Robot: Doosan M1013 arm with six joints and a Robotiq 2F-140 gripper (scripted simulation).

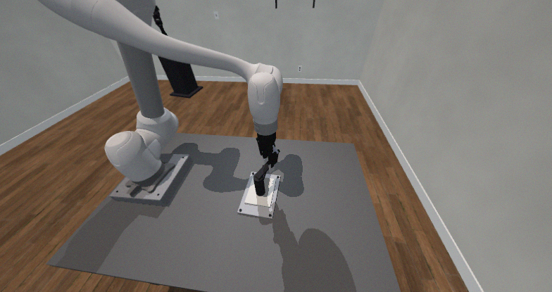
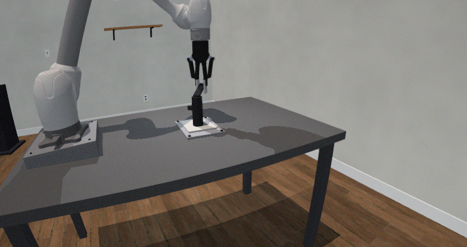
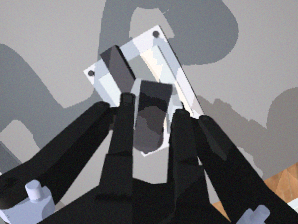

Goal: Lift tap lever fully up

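The black tap (image 2: 197, 109) stands upright on a white base plate (image 2: 200, 128) in the middle of the grey table. Its dark lever (image 2: 198, 90) points steeply upward, tilted a little to the right. My gripper (image 2: 201, 83) hangs straight down above the tap and is open at the lever's top end. In the wrist view the lever (image 3: 152, 116) sits between my two black fingers, with the base plate (image 3: 143, 70) behind it. In the top view the gripper (image 1: 271, 160) meets the lever's upper tip (image 1: 263, 169) above the tap body (image 1: 259, 186).
My arm's base (image 2: 62, 142) is bolted to the table at the left. The table edge (image 2: 294, 149) runs along the front and right. A black stand (image 1: 179, 77) is on the floor by the far wall.
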